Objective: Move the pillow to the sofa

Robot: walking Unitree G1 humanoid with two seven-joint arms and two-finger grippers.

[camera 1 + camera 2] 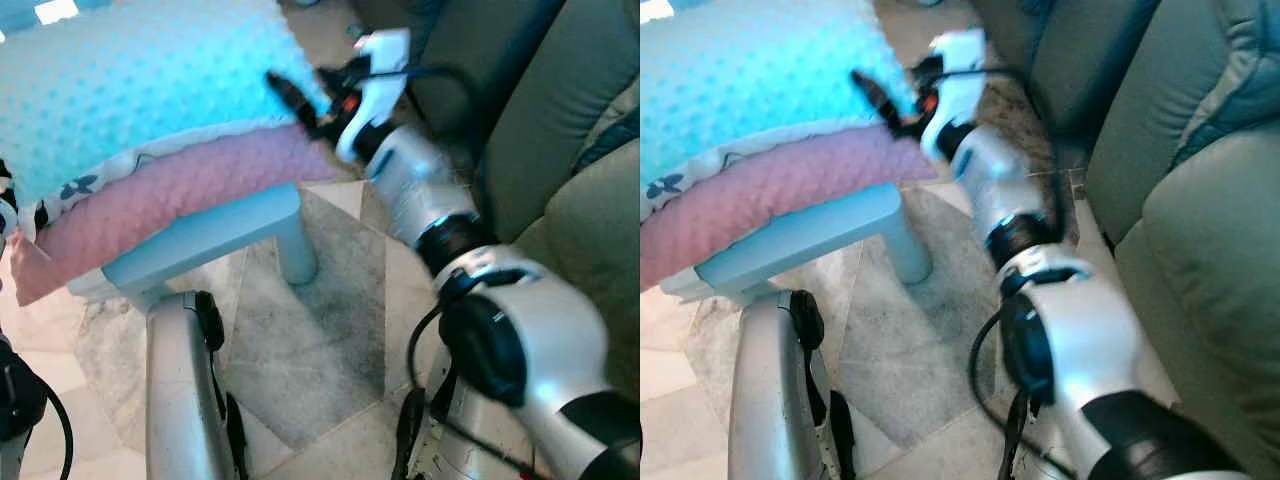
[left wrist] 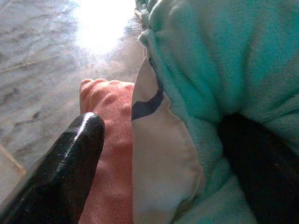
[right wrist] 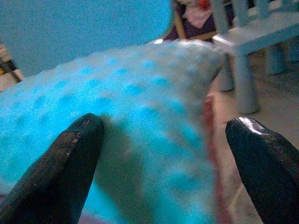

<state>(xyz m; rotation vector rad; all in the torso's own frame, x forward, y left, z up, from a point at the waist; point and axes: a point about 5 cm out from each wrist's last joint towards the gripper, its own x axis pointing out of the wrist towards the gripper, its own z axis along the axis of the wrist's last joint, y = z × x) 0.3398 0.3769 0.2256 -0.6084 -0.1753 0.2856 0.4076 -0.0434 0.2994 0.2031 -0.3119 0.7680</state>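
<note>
A turquoise dotted pillow (image 1: pixel 130 90) lies atop a pink pillow (image 1: pixel 170 200) on a pale blue table (image 1: pixel 215 240) beside the grey sofa (image 1: pixel 570 150), both grippers at its ends: right gripper (image 1: pixel 295 100) spread open, left gripper (image 2: pixel 154 154) open around the corner, lift next.

Head downward; wrists close on pillow (image 1: pixel 130 90)
</note>
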